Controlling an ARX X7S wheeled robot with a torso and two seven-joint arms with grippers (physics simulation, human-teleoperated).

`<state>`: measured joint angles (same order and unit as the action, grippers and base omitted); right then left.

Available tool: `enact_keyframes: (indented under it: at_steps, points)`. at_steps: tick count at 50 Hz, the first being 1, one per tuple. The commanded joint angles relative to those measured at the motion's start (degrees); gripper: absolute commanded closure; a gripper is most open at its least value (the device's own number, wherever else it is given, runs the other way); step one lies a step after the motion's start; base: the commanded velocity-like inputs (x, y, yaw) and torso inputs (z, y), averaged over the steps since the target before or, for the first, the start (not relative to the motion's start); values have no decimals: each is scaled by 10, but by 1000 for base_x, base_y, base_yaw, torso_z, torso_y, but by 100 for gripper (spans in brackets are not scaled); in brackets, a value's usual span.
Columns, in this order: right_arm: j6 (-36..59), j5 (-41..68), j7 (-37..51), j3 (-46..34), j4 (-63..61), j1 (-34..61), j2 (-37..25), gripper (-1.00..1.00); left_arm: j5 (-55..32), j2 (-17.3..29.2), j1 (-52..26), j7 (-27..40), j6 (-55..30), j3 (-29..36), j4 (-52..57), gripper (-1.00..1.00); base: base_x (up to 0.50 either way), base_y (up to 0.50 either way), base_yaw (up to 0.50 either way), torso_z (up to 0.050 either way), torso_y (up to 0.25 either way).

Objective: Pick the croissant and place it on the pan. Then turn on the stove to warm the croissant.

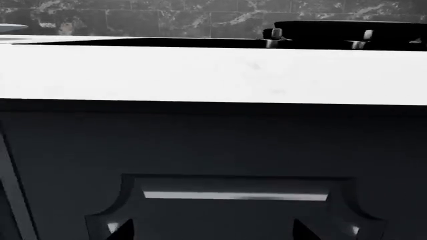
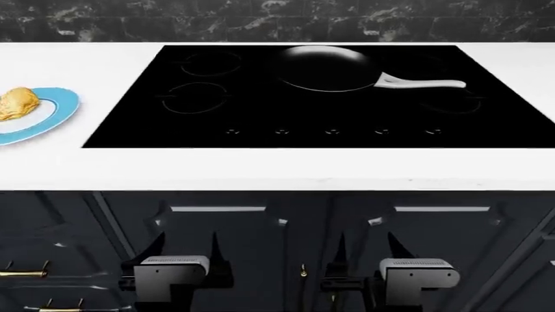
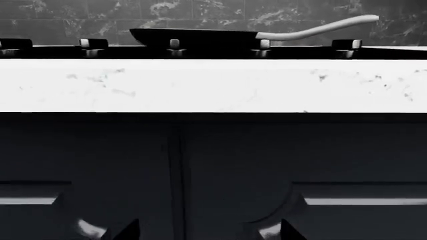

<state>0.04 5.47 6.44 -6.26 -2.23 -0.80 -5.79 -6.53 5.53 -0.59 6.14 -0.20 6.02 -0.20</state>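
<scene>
- 2 grippers of mine, left gripper (image 2: 187,249) and right gripper (image 2: 364,249), hang spread below the counter's (image 2: 277,169) front edge.
- Only my head view shows the croissant (image 2: 17,103) at the left edge; wrist views show the pan (image 3: 193,36) edge-on.

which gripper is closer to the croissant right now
Left. The left gripper hangs low before the cabinets, below and right of the croissant on its plate; the right gripper is farther right.

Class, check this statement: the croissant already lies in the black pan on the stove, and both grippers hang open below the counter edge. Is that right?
Not quite. The croissant is not in the pan; it lies on the blue-rimmed plate on the counter, left of the stove, as the head view shows. The rest holds: the left gripper and right gripper hang open below the counter edge.
</scene>
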Motion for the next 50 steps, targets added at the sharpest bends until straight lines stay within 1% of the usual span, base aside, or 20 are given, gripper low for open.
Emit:
enact_keyframes:
  at_steps: [1, 8, 12, 15, 20, 21, 22, 23, 32, 33, 34, 35, 37, 50]
  points:
    - [-3, 4, 6, -11, -1, -1, -9, -100, -7, 7, 1, 8, 3, 8, 0, -100, -39, 500, 0, 0, 0]
    - [1, 6, 10, -15, -7, -1, -13, -100, -12, 12, 2, 14, -10, 11, 14, -100, -37, 500, 0, 0, 0]
    - [-2, 7, 12, -18, -1, 1, -14, -100, -14, 14, 2, 16, -10, 14, 14, -100, -35, 500, 0, 0, 0]
    - [0, 8, 14, -20, -4, 1, -15, -100, -15, 14, -2, 15, 6, 15, -5, -100, -35, 500, 0, 0, 0]
    - [-5, 11, 14, -22, 2, 3, -18, -100, -17, 16, 0, 20, -3, 18, 7, -100, -36, 500, 0, 0, 0]
    - [-6, 11, 15, -22, 3, 2, -18, -100, -17, 16, -4, 18, 7, 18, -7, -100, -31, 500, 0, 0, 0]
    - [-8, 12, 15, -23, 3, 2, -19, -100, -18, 16, 0, 21, -3, 19, 6, -100, -35, 500, 0, 0, 0]
    - [-2, 12, 17, -24, -5, 0, -19, -100, -18, 16, -4, 19, 8, 19, -9, -100, -35, 500, 0, 0, 0]
    - [-10, 15, 19, -27, 3, 3, -23, -100, -21, 19, -4, 24, 9, 24, -9, -100, -36, 500, 0, 0, 0]
    - [-9, 18, 18, -28, 0, 2, -24, -100, -22, 21, -1, 27, -3, 25, 6, -100, -31, 500, 0, 0, 0]
    - [-10, 17, 18, -30, -1, 1, -24, -100, -21, 21, -4, 25, 8, 25, -8, -100, -27, 500, 0, 0, 0]
    - [-10, 16, 19, -30, -1, 2, -24, -100, -22, 22, -1, 29, -4, 26, 8, -100, -27, 500, 0, 0, 0]
    - [-9, 18, 19, -31, -4, 1, -26, -100, -22, 22, -2, 27, 6, 26, -4, -100, -18, 500, 0, 0, 0]
    - [-12, 19, 24, -38, -2, 2, -31, -100, -27, 27, -3, 34, 4, 31, -1, -100, -2, 500, 0, 0, 0]
